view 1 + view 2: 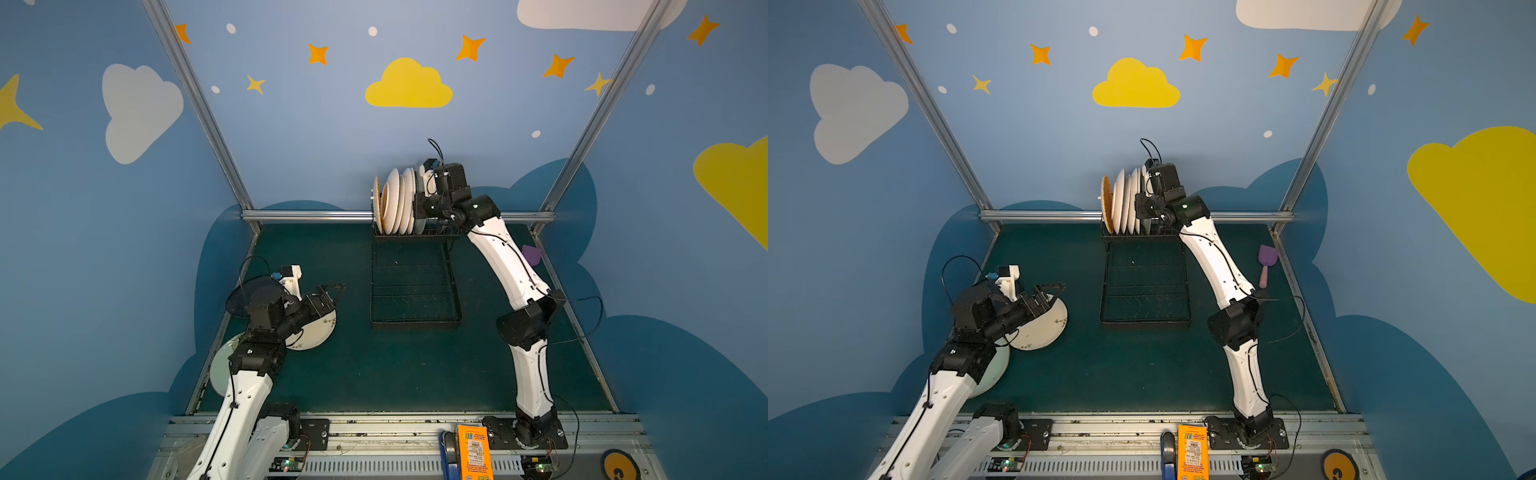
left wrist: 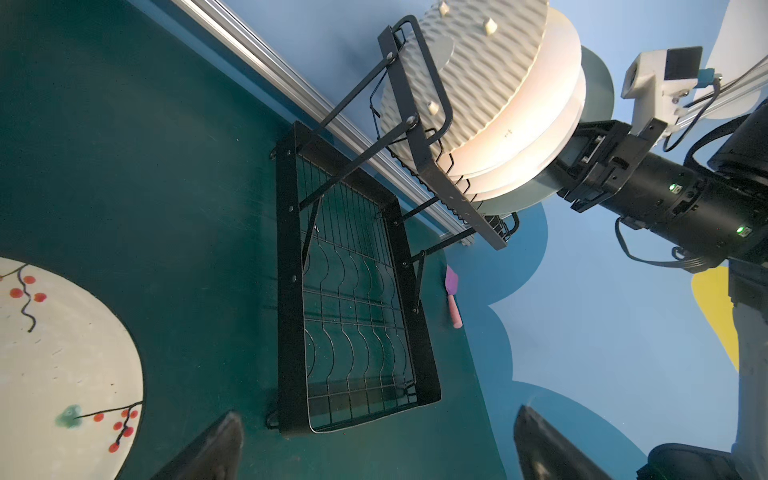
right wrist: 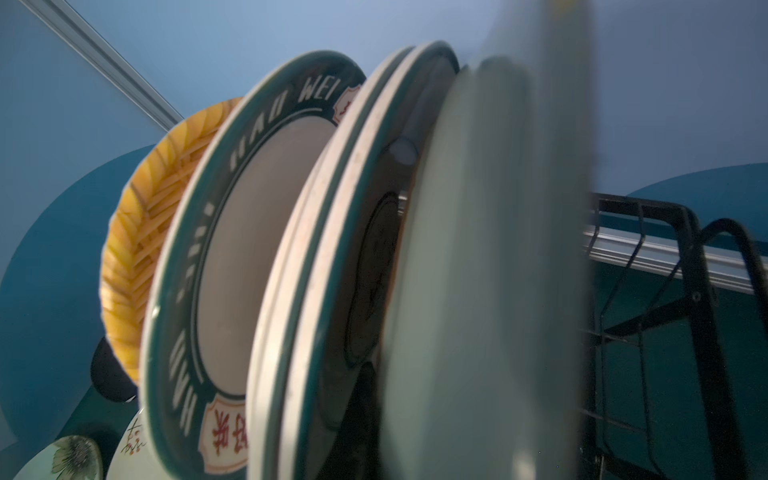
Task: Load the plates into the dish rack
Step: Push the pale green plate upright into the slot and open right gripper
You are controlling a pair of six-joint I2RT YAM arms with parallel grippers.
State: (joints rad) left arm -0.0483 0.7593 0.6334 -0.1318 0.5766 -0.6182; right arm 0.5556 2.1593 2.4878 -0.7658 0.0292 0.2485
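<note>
Several plates point(image 1: 395, 203) were stood in the rack point(image 1: 415, 286), far centre; a grey-green plate point(image 3: 478, 291) was gripped by the right tool point(image 2: 577, 166). Three were left on the desk point(image 1: 374, 374), near left, by the wide-open left tool point(image 1: 332, 297).

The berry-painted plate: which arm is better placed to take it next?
Left: the open left gripper hangs near the berry-painted plate; the right gripper is shut on a grey-green plate at the rack.

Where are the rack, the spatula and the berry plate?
rack point(image 1: 415, 323): a top view, front rim of its tray.
spatula point(image 1: 1267, 255): a top view, purple blade.
berry plate point(image 2: 62, 353): left wrist view, bare centre.
</note>
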